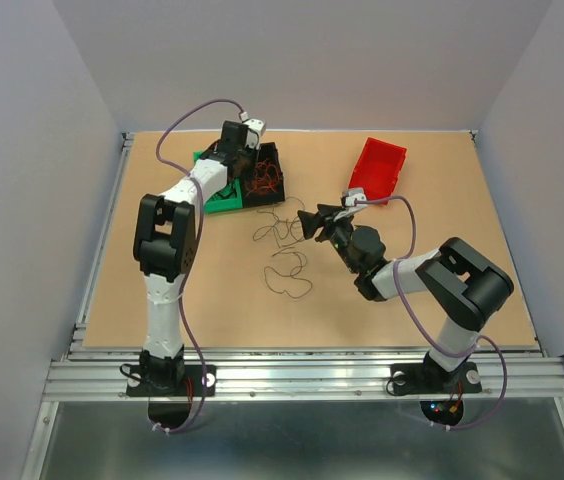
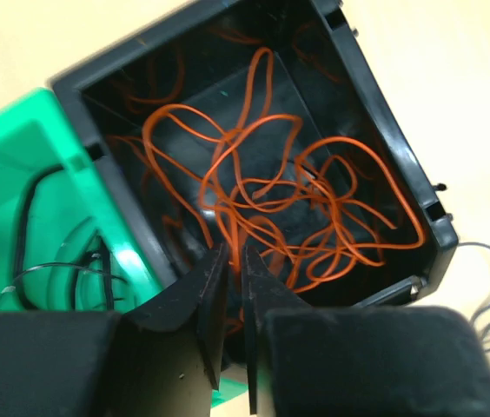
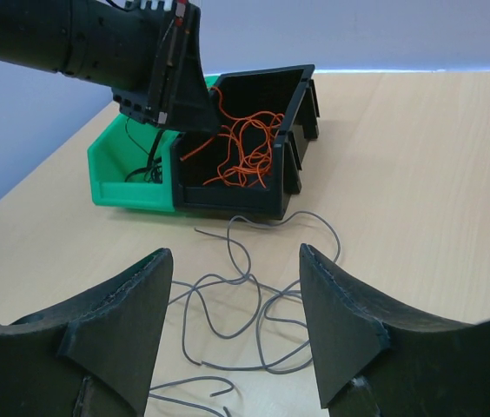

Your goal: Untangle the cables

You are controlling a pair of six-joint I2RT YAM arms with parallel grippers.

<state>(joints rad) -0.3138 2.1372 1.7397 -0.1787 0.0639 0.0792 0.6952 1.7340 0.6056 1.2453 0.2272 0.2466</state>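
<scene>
Roughly: three bins, green (image 3: 128, 189), black (image 3: 228, 198), red (image 1: 379, 165); orange cables (image 2: 262, 200) heaped in black bin at nearly closed left hand (image 2: 232, 261), grey strands (image 3: 249, 276) loose on open worktop (image 3: 419, 174) beneath wide-spread right hand (image 3: 235, 252).

**Top view:** the fixed camera is looking down from above and behind both pairs of jaws, taking in the whole worktop (image 1: 462, 300) from afar.

**Left wrist view:** the camera is peering closely past its own jaws into the black bin (image 2: 432, 217) just ahead of them.

**Right wrist view:** the camera is facing low between its spread jaws toward that same bin, which all three views are sharing.
</scene>
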